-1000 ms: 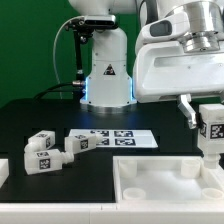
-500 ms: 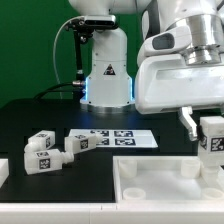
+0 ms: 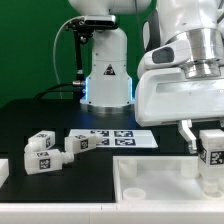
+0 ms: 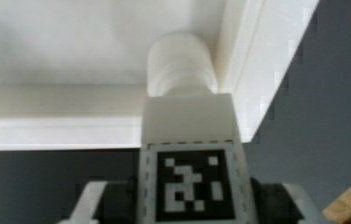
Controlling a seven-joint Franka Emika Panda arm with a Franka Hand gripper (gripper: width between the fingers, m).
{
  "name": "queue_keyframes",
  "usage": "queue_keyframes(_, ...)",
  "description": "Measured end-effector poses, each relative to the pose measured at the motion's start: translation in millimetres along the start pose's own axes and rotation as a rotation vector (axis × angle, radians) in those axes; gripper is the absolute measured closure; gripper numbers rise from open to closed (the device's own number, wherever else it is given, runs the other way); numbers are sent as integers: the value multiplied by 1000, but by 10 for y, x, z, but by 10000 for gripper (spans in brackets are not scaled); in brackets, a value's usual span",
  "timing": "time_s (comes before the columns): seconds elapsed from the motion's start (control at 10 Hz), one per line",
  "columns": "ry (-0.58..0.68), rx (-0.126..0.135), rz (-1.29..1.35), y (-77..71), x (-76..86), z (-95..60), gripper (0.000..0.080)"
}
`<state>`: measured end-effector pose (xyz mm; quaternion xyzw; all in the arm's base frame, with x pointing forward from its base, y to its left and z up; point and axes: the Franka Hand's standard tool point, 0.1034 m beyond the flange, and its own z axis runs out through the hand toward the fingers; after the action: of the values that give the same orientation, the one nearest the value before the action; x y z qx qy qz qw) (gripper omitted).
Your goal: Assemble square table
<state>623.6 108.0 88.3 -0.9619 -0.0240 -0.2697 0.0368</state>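
Observation:
My gripper (image 3: 208, 148) is shut on a white table leg (image 3: 211, 152) with a black-and-white tag and holds it upright over the right end of the white square slab (image 3: 160, 178) at the front. In the wrist view the held leg (image 4: 193, 130) points down at the slab's corner (image 4: 83, 105), its tag facing the camera between my fingers (image 4: 97, 200). Two more tagged legs (image 3: 42, 139) (image 3: 38, 160) and a third (image 3: 80, 143) lie on the black table at the exterior view's left.
The marker board (image 3: 115, 138) lies flat in the middle of the table. The arm's white base (image 3: 107, 75) stands behind it. A white piece (image 3: 3, 168) shows at the exterior view's far left edge.
My gripper has come down with the leg toward the slab's right end and shifted slightly.

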Motion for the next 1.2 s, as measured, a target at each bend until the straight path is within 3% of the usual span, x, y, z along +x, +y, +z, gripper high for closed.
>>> queue_keyframes(0.3,9,-2,1,25,28,24,515)
queue_keyframes(0.7,-11,-5,3,40,-90,153,515)
queue_keyframes(1.2,57,-11,11,6,-61,189,507)
